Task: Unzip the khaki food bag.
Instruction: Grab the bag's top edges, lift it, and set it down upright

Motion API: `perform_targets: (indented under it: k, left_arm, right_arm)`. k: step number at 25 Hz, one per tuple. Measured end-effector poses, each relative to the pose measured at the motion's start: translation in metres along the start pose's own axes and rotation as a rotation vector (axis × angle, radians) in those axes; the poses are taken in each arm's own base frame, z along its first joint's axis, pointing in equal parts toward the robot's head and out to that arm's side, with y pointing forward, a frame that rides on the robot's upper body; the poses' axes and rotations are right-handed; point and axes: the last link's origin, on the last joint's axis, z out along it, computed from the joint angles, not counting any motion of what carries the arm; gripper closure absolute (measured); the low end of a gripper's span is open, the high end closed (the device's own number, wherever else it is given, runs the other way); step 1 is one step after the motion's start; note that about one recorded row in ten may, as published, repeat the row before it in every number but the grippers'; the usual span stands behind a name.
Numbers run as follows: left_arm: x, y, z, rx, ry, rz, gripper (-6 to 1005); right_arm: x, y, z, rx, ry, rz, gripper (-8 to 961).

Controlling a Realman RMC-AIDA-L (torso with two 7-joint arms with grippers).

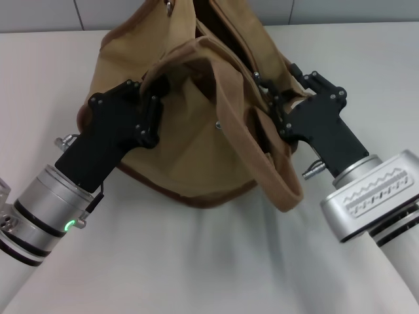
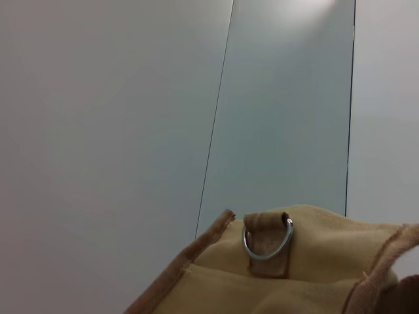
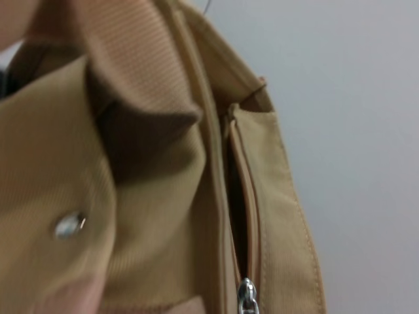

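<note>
Left gripper (image 1: pixel 152 108) clamps the khaki food bag (image 1: pixel 190 140) mid-table, right gripper (image 1: pixel 278 108) fingers can't tell; keep fabric taut, drag zipper pull (image 3: pixel 246 296) straight along track.

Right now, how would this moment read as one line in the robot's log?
left hand: at khaki food bag left side | right hand: at bag's right end by zipper | zipper pull: visible, opening parted beyond it

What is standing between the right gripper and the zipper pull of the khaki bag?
Nothing visible. The right gripper is already at the khaki food bag's zipper line, and the silver zipper pull shows uncovered in the right wrist view. A webbing handle drapes just beside it.
</note>
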Motion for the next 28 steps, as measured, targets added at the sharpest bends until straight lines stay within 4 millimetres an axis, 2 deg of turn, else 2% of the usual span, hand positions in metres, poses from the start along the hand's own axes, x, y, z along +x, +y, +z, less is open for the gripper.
perform_targets:
  k: [3,8,12,16,18,23,25,28]
  left_arm:
    - [0.0,0.0,-0.001,0.002,0.0,-0.003,949]
    - [0.0,-0.001,-0.001,0.003,0.0,-0.002,949]
    - [0.0,-0.001,-0.001,0.003,0.0,0.0,949]
    - [0.0,-0.002,0.0,0.004,-0.001,0.002,949]
    - [0.0,-0.002,0.0,0.007,-0.002,0.003,949]
    - [0.0,-0.003,0.0,0.01,-0.004,0.004,949]
    - [0.0,-0.003,0.0,0.009,-0.004,0.004,949]
    - [0.0,-0.003,-0.001,0.012,-0.005,0.005,949]
  right_arm:
    - [0.002,0.0,-0.004,0.006,0.01,-0.103,506]
    - [0.003,-0.008,-0.009,0.016,-0.014,-0.141,502]
    - [-0.002,-0.014,-0.012,0.024,-0.064,-0.093,498]
    - [-0.005,-0.025,-0.012,-0.015,-0.121,0.054,495]
    - [-0.006,-0.035,-0.011,-0.053,-0.153,0.164,493]
    - [-0.01,-0.084,-0.005,-0.25,-0.221,0.501,489]
    - [-0.017,-0.102,-0.003,-0.367,-0.207,0.564,487]
    - [-0.023,-0.124,0.0,-0.502,-0.124,0.551,484]
